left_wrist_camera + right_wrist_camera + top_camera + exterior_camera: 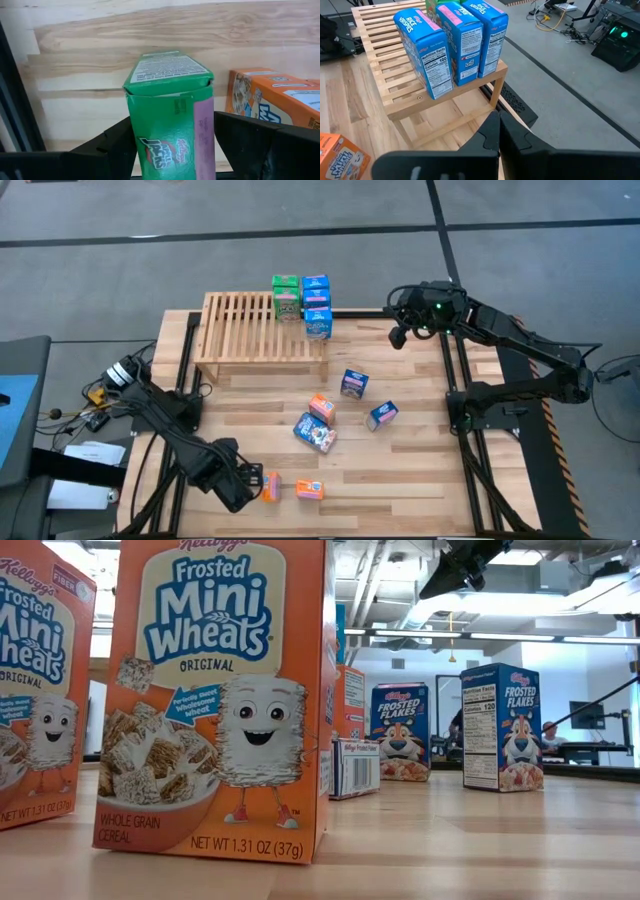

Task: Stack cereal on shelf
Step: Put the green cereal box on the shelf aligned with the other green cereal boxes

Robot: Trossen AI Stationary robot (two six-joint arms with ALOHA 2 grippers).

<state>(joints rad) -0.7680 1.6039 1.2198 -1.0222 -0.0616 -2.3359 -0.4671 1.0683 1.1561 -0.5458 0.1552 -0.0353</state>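
The left gripper (170, 145) stood clamped on a small green cardboard cereal box (170, 115) at the table's near-left corner, beside two orange boxes (309, 490). Next, presumably, a carry to the light-wood slatted shelf (240, 330), beside the blue and green boxes (317, 305) already there; the right gripper (400, 332), fingers together, waited nearby.

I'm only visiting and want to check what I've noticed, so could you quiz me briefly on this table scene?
1. True or false: the right end effector is holding a blue box.
2. What colour is the cereal box between the fingers of the left end effector? A orange, B green, C blue.
3. Fill in: in the high view, the boxes already on the shelf stand at its ____ end.
Key: 1 false, it is shut and empty. 2 B. 3 right.
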